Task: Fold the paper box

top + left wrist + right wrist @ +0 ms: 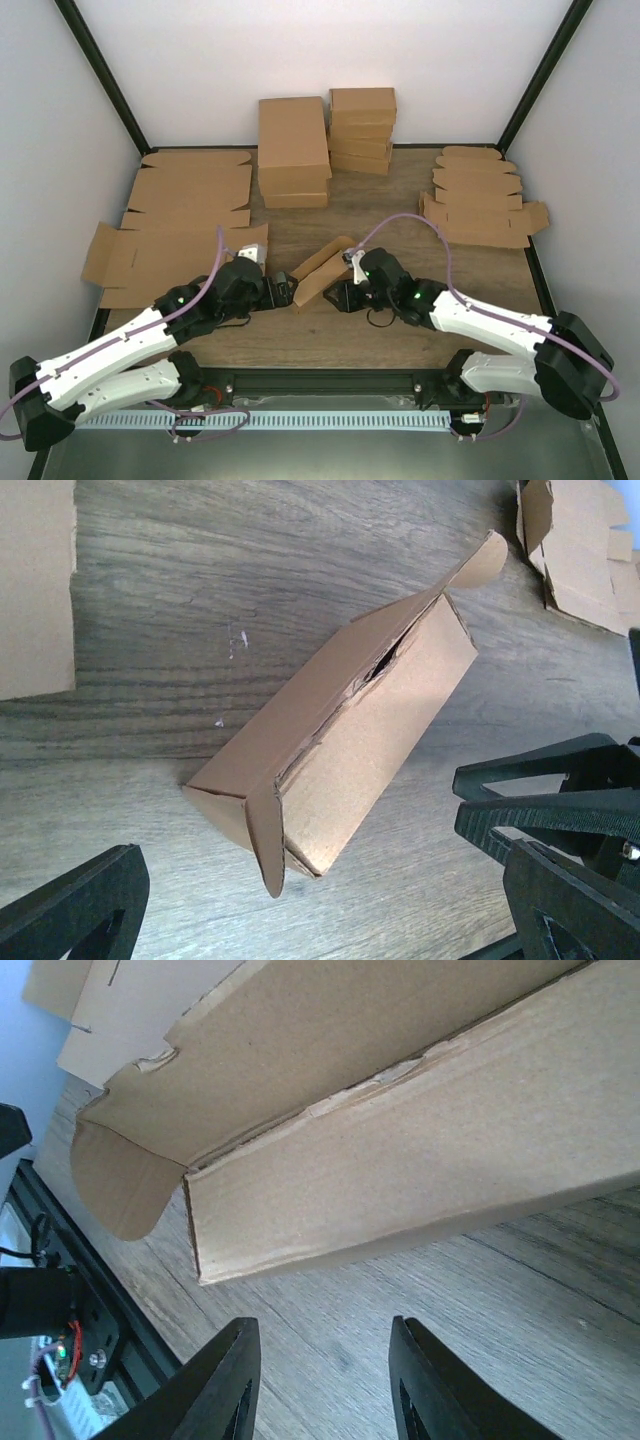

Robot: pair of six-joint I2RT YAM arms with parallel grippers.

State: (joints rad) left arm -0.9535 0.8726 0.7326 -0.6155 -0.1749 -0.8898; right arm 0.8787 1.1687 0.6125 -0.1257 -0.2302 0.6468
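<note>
The paper box is a small brown carton lying diagonally on the wooden table between my two grippers. In the left wrist view the paper box shows a gaping seam along its length, and rounded flaps stick out loose at both ends. My left gripper sits just off its near-left end, wide open and empty. My right gripper is at the box's right side. In the right wrist view its fingers stand apart over bare table, just short of the carton's side wall, touching nothing.
Two stacks of folded brown boxes stand at the back. Flat cardboard blanks lie at the left and in a pile at the right. A black frame rail runs along the table's near edge.
</note>
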